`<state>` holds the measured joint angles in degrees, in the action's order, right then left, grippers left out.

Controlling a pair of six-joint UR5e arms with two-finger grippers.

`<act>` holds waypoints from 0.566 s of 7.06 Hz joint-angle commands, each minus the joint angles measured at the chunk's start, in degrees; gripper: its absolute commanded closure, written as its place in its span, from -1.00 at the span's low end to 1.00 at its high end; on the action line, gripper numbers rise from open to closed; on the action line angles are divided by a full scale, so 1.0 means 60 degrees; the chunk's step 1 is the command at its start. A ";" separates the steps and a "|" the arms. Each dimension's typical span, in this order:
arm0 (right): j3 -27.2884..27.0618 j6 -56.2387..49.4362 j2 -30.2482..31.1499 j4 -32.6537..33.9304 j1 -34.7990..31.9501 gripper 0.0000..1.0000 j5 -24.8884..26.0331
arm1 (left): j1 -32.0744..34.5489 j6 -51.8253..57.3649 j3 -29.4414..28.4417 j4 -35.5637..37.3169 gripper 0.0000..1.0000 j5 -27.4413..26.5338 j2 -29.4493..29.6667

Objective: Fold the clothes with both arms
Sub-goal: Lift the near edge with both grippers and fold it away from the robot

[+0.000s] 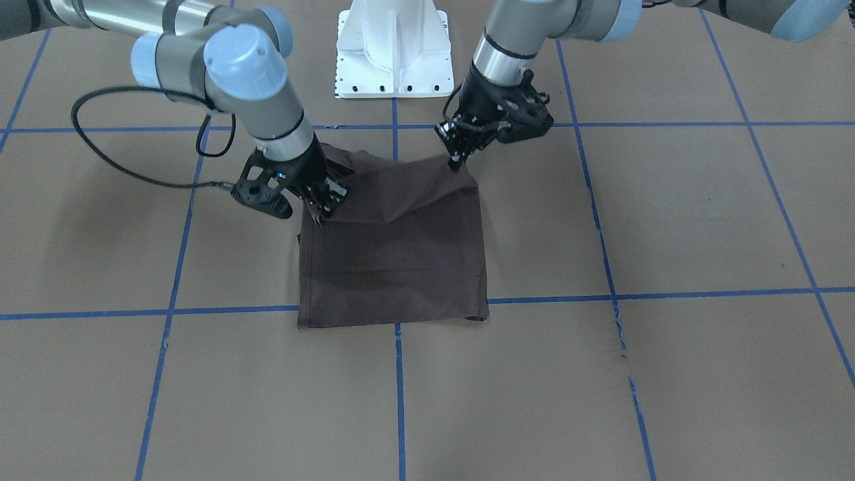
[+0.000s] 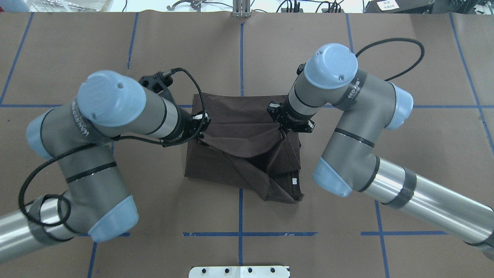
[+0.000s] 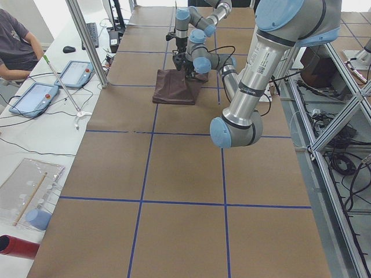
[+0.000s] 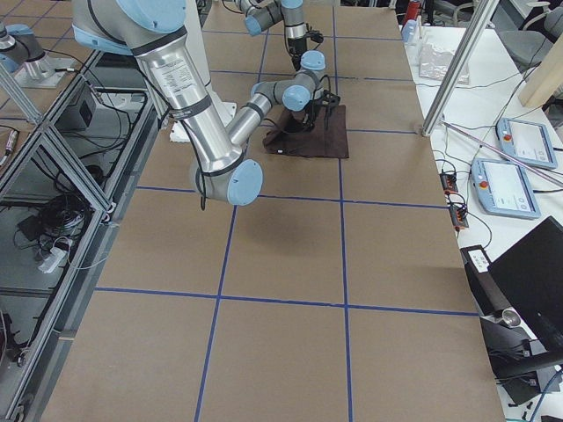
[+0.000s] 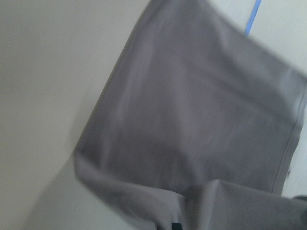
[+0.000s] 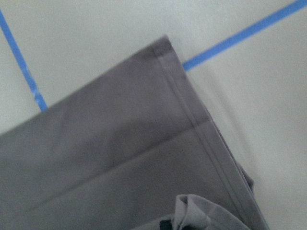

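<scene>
1. Closest to the front camera it's just bare brown counter (image 1: 534, 401) with blue tape lines (image 1: 399, 401) crossing it.
2. Next comes the T-shirt (image 1: 394, 260), dark brown-grey and folded to a rough rectangle. It sits mid-counter, with its near edge lying flat along a tape line.
3. Further back, the shirt's far edge is up off the counter. The right hand (image 1: 325, 200) is pinched tight on one far corner and the left hand (image 1: 457, 159) on the other. A slack span of cloth sags between them.
4. Farthest back is the white pedestal base (image 1: 393, 47), well apart from the shirt.
5. My worries from here:
   - The fabric is thin and soft, so one pinch could slip and drop a corner mid-fold.
   - If the two hands travel unevenly, the fold lands skewed.
   - From overhead, the layers under the lifted edge look bunched on the robot's right. If a hand has grabbed more than the top layer, the whole stack could drag along.
</scene>
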<state>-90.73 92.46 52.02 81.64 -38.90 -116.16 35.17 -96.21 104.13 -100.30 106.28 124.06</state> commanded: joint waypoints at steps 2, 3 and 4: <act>0.4508 -0.1105 -0.1621 -0.2456 -0.1028 -0.98 -0.0196 | 0.1197 0.1755 -0.4658 -0.3711 -0.99 -0.0612 0.1102; 0.4719 -0.1635 -0.1623 -0.2459 -0.1321 -1.00 -0.0195 | 0.1591 0.2260 -0.4959 -0.3747 -1.00 -0.0734 0.1121; 0.4880 -0.1843 -0.1623 -0.2474 -0.1338 -1.00 -0.0210 | 0.1653 0.2584 -0.5005 -0.3748 -1.00 -0.0736 0.1121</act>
<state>-63.58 83.91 42.62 67.39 -46.07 -117.42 43.84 -83.91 76.05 -121.74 102.52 130.42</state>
